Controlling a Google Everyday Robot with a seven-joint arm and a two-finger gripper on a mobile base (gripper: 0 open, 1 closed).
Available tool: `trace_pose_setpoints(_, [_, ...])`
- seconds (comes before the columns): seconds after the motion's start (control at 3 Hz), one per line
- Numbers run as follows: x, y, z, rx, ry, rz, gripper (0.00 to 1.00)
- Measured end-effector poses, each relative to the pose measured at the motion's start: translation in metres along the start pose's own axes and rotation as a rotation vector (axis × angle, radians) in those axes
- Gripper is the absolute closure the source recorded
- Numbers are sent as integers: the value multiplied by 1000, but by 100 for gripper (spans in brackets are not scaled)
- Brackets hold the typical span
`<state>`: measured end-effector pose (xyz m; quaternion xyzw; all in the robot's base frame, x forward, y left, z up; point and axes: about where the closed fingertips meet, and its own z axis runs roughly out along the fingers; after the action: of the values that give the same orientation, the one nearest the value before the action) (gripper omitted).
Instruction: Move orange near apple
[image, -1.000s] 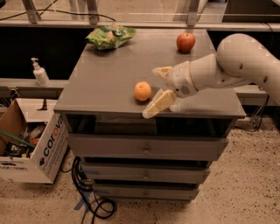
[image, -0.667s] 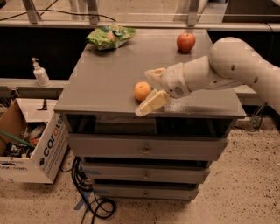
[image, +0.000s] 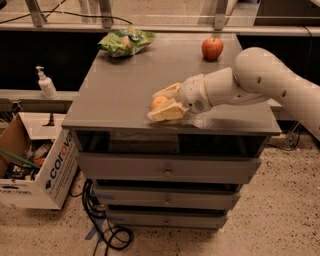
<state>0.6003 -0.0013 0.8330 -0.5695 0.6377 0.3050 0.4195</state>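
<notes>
Your tool (image: 154, 106), spread around the round orange (image: 159, 102), lies near the tabletop's (image: 120, 85) front edge; open tabletop leads to the apple (image: 212, 48) at the back edge.

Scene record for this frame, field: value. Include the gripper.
orange: on the cabinet top, near its front edge, partly hidden
gripper: low at the orange, arm reaching in from the right of the picture
apple: upright, back right of the top, well apart from the orange
green bag: back left of the top
task status: orange not yet near apple
</notes>
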Motion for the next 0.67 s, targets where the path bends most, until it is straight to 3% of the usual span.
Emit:
trace_pose_setpoints(0.33, [6,-1,-3,11,-9,16,70])
trace_pose_setpoints(0.67, [10,-10,-21,56,-17,31,93])
